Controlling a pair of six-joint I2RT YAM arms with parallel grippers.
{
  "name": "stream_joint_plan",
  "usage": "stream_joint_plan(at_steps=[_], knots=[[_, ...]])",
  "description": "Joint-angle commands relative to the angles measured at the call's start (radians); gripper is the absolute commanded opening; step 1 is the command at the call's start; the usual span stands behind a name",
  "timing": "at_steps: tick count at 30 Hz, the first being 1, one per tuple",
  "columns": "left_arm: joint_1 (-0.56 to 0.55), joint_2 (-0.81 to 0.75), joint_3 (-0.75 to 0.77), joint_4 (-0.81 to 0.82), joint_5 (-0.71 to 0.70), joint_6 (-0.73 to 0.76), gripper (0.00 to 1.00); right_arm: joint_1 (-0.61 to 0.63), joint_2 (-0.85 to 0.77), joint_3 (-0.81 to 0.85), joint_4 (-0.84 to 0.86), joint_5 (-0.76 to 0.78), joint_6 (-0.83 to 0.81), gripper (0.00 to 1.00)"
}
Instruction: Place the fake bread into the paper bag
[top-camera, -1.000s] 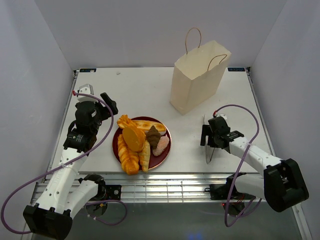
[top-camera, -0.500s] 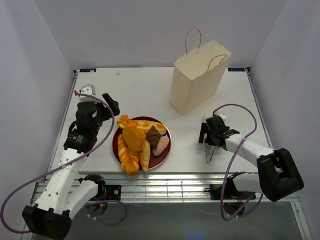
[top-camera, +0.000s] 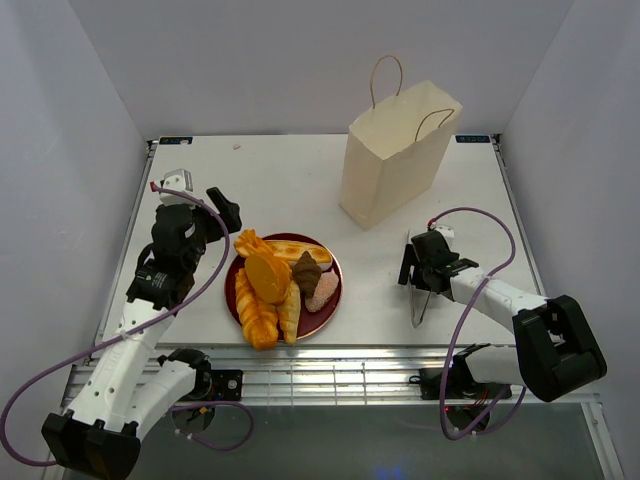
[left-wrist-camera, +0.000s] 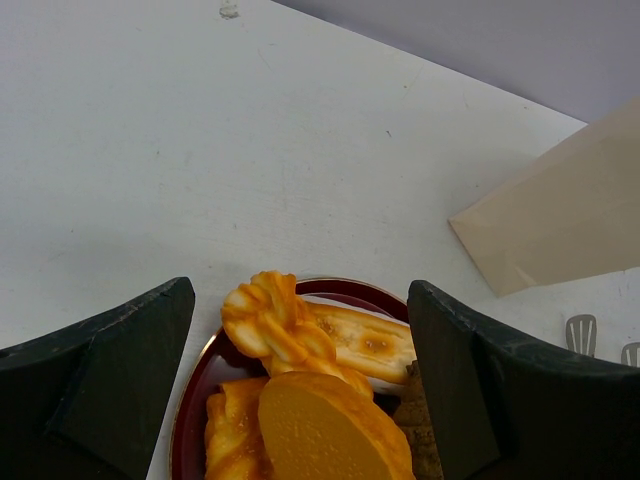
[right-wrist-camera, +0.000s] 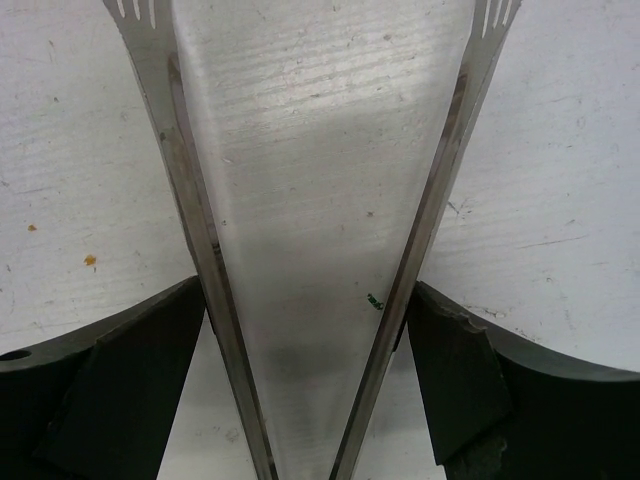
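**1. Status.** The bread (top-camera: 278, 285) lies heaped on the plate (top-camera: 322, 324). None of it is in the bag (top-camera: 395, 165). The bag stands upright at the far right of the table (top-camera: 290, 180), mouth up, well apart from the plate.

**2. Left gripper** (top-camera: 226, 208). It hangs above the table just beside the plate's far-left edge. The jaws are wide apart and hold nothing. Its wrist view looks between the fingers (left-wrist-camera: 120, 370) onto the near pastries, with a round, cut loaf foremost.

**3. Right gripper** (top-camera: 412, 268). It sits low over the tongs (top-camera: 419, 308), which lie flat on the table between the plate and the right edge. The jaws are apart. In the wrist view one finger stands outside each tong arm, close against it. I cannot tell whether either finger touches the metal. The tong arms are spread, with the forked tips pointing away from the wrist.

**4. Step in hand.** I judge this to be tool pickup, with no bread transfer begun.

**5. Next move.** Close the right jaws evenly on both tong arms. Apply enough force to lift the tongs without collapsing them fully, since the tips must open again over the plate. Check that the arms are centred between the fingers before lifting. An off-centre squeeze could make the tongs pivot or slip on the smooth table.
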Motion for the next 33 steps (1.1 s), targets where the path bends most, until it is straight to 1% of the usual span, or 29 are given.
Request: stream_joint_plan(at_steps=[1, 3, 9, 13, 22, 33], knots=[[-0.006, -0.025, 0.000, 0.010, -0.013, 0.007, 0.98, 0.004, 0.020, 0.008, -0.030, 0.027, 0.019, 0.85], [-0.006, -0.023, 0.000, 0.010, -0.009, 0.007, 0.98, 0.004, 0.021, 0.008, -0.034, 0.028, 0.019, 0.80], [-0.011, -0.023, -0.002, 0.012, -0.009, 0.007, 0.98, 0.004, 0.023, -0.001, -0.033, 0.030, 0.022, 0.77], [-0.009, -0.025, 0.000, 0.010, -0.013, 0.008, 0.98, 0.004, 0.015, 0.010, -0.045, 0.039, 0.019, 0.71], [-0.012, -0.046, -0.006, 0.013, -0.031, 0.010, 0.98, 0.004, -0.019, 0.077, -0.108, 0.048, -0.005, 0.67], [-0.014, -0.054, -0.011, 0.015, -0.031, 0.010, 0.98, 0.004, -0.072, 0.141, -0.165, 0.022, -0.074, 0.66]])
